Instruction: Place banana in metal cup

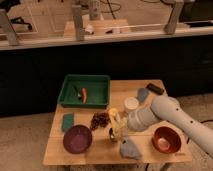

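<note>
The pale-yellow banana (113,115) stands nearly upright at the middle of the wooden table (100,156), just above the small shiny metal cup (113,134). My gripper (119,126) comes in from the right on the white arm (165,112) and is shut on the banana's lower part, right over the cup. The cup is partly hidden by the gripper and the banana.
A taller white cup (131,104) stands just behind the gripper. A green tray (82,105) holding a carrot (84,94) is at the back left. Grapes (100,120), a green sponge (68,121) and a purple bowl (77,138) lie left. A grey cloth (131,148) and orange bowl (166,139) lie right.
</note>
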`<act>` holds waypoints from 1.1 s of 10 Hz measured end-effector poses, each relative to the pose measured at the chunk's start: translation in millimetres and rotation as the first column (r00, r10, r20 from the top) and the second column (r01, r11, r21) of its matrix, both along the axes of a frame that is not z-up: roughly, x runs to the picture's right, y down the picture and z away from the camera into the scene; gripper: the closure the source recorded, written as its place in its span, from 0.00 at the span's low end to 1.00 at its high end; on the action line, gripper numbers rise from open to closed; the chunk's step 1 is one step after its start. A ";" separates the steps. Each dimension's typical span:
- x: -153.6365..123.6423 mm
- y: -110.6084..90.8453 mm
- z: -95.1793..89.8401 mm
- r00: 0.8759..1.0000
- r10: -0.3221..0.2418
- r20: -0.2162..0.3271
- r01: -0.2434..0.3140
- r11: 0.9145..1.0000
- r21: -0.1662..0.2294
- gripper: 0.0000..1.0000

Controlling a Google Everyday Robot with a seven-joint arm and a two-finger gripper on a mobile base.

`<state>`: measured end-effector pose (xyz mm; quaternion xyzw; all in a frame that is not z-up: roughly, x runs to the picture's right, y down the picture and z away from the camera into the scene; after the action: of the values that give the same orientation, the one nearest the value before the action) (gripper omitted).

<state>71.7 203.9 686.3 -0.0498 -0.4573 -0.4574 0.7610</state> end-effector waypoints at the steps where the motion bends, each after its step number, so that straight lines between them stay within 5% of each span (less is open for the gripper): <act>1: 0.7 7.3 2.6 1.000 -0.017 -0.007 0.017 1.000 0.000 1.00; 5: -4.8 19.9 10.6 0.997 -0.081 -0.014 0.081 0.996 0.028 1.00; 11: -9.6 17.4 21.8 0.995 -0.104 -0.007 0.104 0.993 0.059 1.00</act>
<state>62.1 221.3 708.1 -0.0520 -0.4390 -0.5097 0.7381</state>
